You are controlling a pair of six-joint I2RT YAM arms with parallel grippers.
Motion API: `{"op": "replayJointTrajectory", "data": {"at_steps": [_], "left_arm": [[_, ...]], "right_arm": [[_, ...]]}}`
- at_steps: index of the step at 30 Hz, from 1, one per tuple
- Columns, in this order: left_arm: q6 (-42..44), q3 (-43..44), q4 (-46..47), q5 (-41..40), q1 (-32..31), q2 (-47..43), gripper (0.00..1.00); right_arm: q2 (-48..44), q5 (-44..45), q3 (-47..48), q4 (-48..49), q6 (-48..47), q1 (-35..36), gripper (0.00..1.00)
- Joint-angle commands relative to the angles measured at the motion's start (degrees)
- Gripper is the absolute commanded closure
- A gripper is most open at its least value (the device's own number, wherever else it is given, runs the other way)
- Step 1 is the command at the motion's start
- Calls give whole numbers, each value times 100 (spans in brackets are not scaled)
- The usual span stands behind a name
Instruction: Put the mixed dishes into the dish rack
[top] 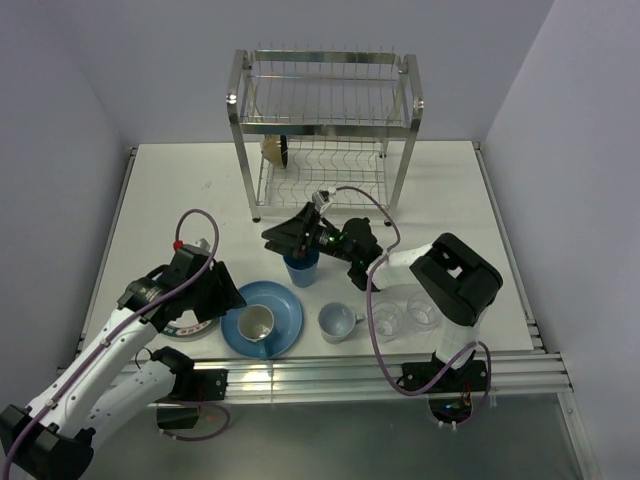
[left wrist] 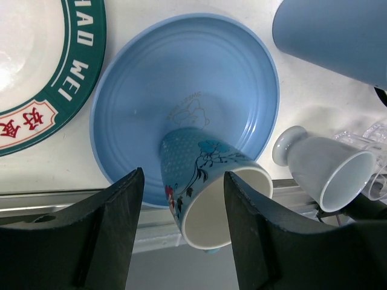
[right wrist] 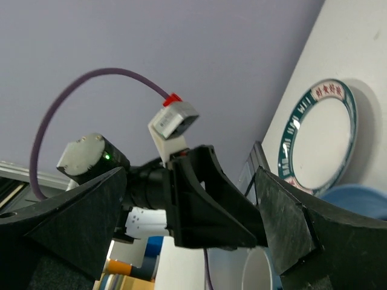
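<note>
The steel dish rack [top: 325, 110] stands at the back, with a tan bowl [top: 280, 150] on edge in its lower tier. My left gripper [top: 230, 300] [left wrist: 184, 175] is open, its fingers either side of a floral blue cup with a cream inside [top: 257, 322] [left wrist: 208, 193], not touching it. The cup stands on the blue plate [top: 285, 318] [left wrist: 181, 90]. My right gripper [top: 290, 232] [right wrist: 190, 172] is open and empty just above the blue tumbler [top: 300, 270] [left wrist: 332, 36]. The white plate with a green lettered rim [top: 190, 328] [left wrist: 36, 60] [right wrist: 320, 133] lies partly under my left wrist. No dark mug is in view.
A pale blue mug [top: 337, 322] [left wrist: 326, 169] stands right of the blue plate. Two clear glasses [top: 388, 318] [top: 422, 308] stand beside it under my right arm. The table's metal front rail [top: 330, 375] runs just in front of the dishes.
</note>
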Motion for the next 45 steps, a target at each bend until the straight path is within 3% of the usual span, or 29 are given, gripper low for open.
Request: {"op": "replayJointTrajectory", "data": {"at_steps": [1,17,29,32,35,38,45], "left_arm": [[-79,-1,-111,-30,-47,-102,39],[9,-203,-339,129,-109,-498,39],[-79,-292,-40,270,-566,617,42],[-61,-265,161,323,-566,811,55],[-18,-248,329,270,-557,934,83],[-9,-213,408,270,-566,874,100],[27,630,153,121,-557,-74,100]], "right_arm": [[-353,-8,-271,651,89,85,6],[-1390,344,-834,-228,-464,612,6],[-2506,642,-1432,-666,-614,850,6],[-2998,896,-1503,-1386,-877,1077,6],[-3534,1335,-1415,-2554,-1298,1411,5],[-4026,1644,-1371,-3496,-1511,1614,1],[-4695,1531,-1713,-4051,-1099,1614,0]]}}
